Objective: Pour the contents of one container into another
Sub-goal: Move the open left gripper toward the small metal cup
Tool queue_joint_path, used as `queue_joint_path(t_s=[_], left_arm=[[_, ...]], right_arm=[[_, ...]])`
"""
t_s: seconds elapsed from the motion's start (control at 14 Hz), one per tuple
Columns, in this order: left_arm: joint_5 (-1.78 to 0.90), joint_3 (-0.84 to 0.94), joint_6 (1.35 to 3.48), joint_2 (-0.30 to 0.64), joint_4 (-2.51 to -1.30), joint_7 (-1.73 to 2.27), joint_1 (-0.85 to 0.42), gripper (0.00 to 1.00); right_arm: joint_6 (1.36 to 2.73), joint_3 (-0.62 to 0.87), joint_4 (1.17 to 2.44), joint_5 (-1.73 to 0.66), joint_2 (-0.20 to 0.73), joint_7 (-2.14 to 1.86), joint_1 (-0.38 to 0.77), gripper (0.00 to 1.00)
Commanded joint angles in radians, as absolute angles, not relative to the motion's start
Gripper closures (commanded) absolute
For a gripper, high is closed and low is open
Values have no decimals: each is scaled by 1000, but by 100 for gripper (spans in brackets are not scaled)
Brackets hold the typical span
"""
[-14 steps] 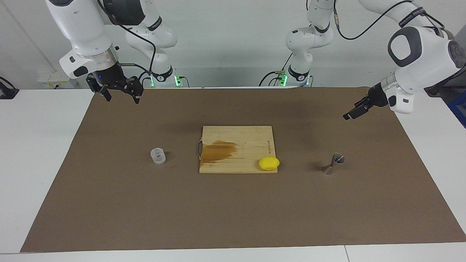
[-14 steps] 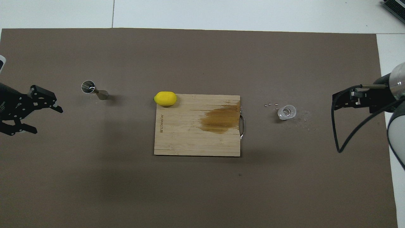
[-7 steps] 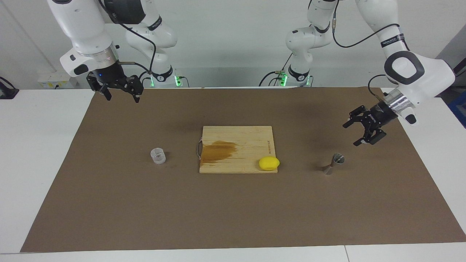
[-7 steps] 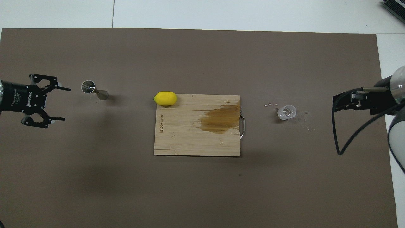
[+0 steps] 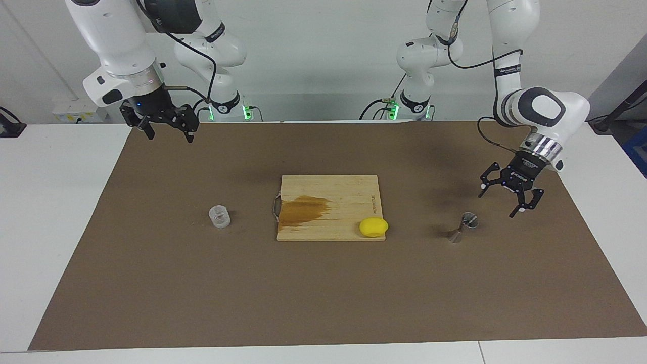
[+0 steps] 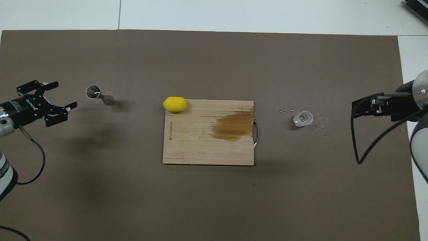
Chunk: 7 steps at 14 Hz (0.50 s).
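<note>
Left end effector [image 5: 505, 200] (white lettering, unreadable) hangs spread wide and empty beside the jigger [image 5: 462, 227]; right end effector [image 5: 167, 132] waits, likewise spread; the cutting board [image 5: 328, 207] bears small unreadable print.

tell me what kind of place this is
Probably a robotics lab staged as a bar or kitchen counter: two arms at a table with a brown mat, a cutting board, lemon and metal jigger.

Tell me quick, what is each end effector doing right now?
Left end effector: open, empty, hanging beside the metal jigger.
Right end effector: open, empty, up in the air, waiting.
</note>
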State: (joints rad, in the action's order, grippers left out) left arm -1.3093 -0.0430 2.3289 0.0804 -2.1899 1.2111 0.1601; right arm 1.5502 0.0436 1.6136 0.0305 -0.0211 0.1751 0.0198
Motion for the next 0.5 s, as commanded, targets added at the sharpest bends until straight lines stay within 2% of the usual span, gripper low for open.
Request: queue_joint_path(t_s=[0.0, 0.43], left_arm=[[-1370, -44, 2358, 63, -2230, 1232, 115, 0], [-1476, -46, 2413, 101, -2232, 1174, 48, 0]], right_arm=[[1568, 49, 1641, 17, -43, 181, 6, 0], [1566, 49, 1646, 17, -46, 181, 6, 0]])
